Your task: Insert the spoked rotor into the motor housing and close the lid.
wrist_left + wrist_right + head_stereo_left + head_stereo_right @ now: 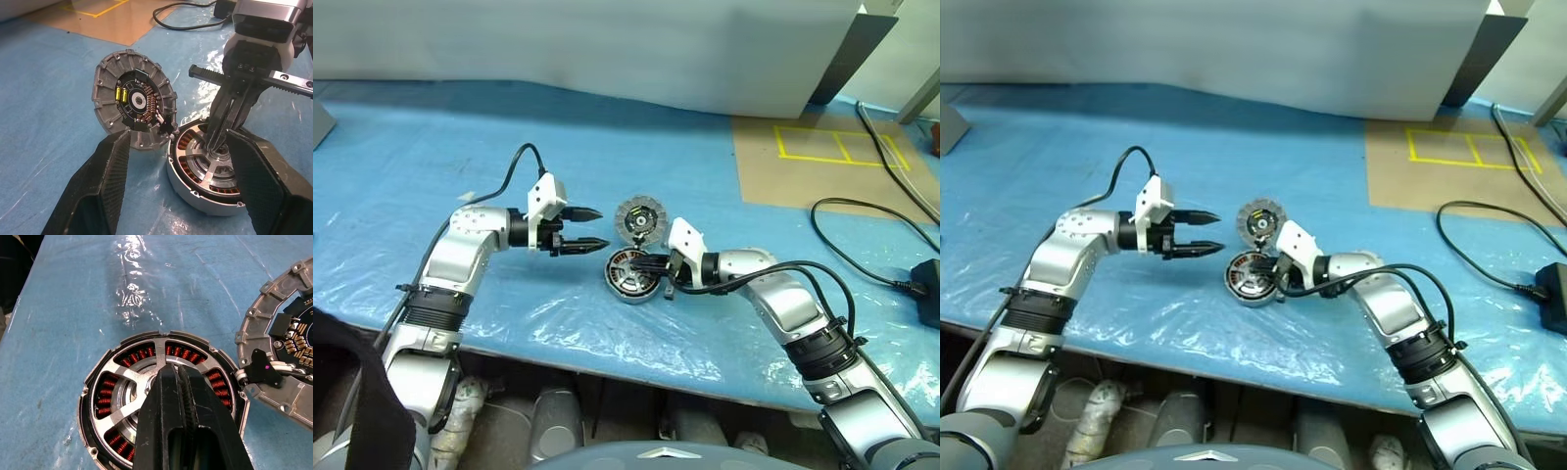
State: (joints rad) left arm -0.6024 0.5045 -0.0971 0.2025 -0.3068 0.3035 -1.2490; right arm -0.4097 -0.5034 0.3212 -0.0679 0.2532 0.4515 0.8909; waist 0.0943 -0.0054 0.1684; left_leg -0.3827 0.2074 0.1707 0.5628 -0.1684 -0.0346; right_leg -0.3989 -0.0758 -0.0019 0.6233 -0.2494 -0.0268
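In the left eye view the squat round silver motor housing sits on the surface, which is covered in blue plastic sheeting; the flat round silvery-grey lid leans just behind it, touching its rim, segmented face towards the camera; a brown cardboard patch marked with yellow tape lies well apart at the far right, a black cable curls near it, and a white wall panel rises behind; the left tool hovers level beside the housing with its two black fingers apart and empty; the right tool points at the housing's middle, fingers pressed together. In the left wrist view the spoked rotor, silvery spokes and hub here, lies seated inside the housing over copper-coloured windings; the lid stands tilted against the housing. In the right wrist view the closed right fingers rest over the rotor's hub; whether they pinch anything cannot be told.
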